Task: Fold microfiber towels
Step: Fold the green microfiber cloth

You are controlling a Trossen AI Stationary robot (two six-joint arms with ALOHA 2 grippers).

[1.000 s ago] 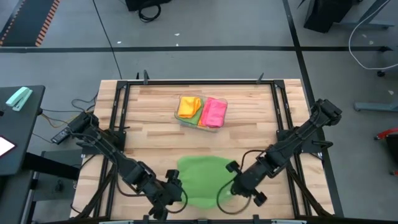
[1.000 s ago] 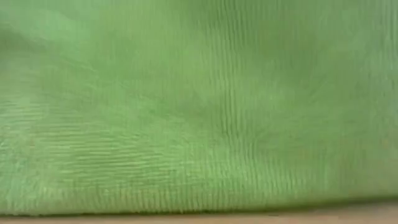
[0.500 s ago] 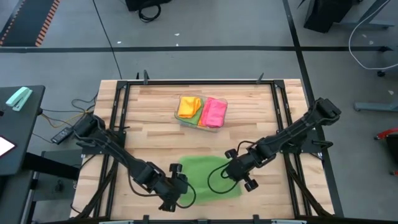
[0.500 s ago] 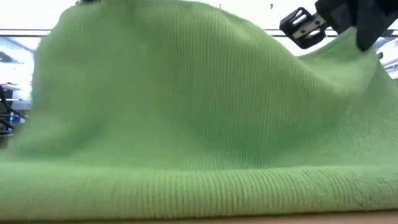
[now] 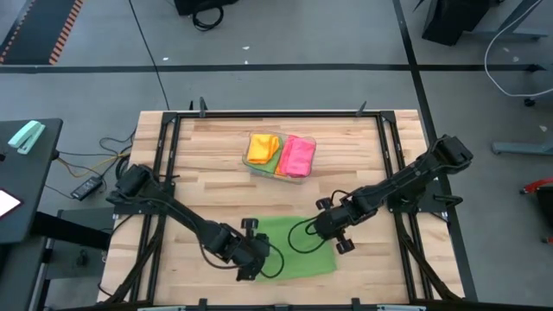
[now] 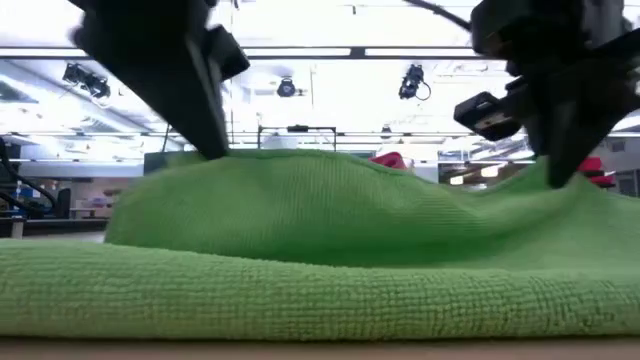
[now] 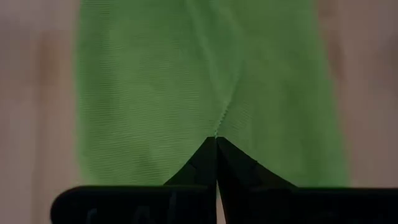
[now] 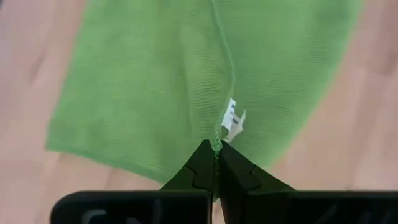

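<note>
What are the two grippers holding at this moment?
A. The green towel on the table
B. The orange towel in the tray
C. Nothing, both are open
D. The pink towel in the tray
A: the left gripper and the right gripper are each shut on an edge of the green towel, as both wrist views show.

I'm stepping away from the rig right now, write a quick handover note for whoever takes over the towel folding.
Left gripper: fingers shut on the green towel, pinching its edge at the near left.
Right gripper: fingers shut on the green towel at its far right edge, by the white tag.
The towel lies at the table's near middle, its gripped part raised off the wood.
Orange towel and pink towel sit folded in the clear tray at the far middle.
Left: finish this fold, then release.
</note>
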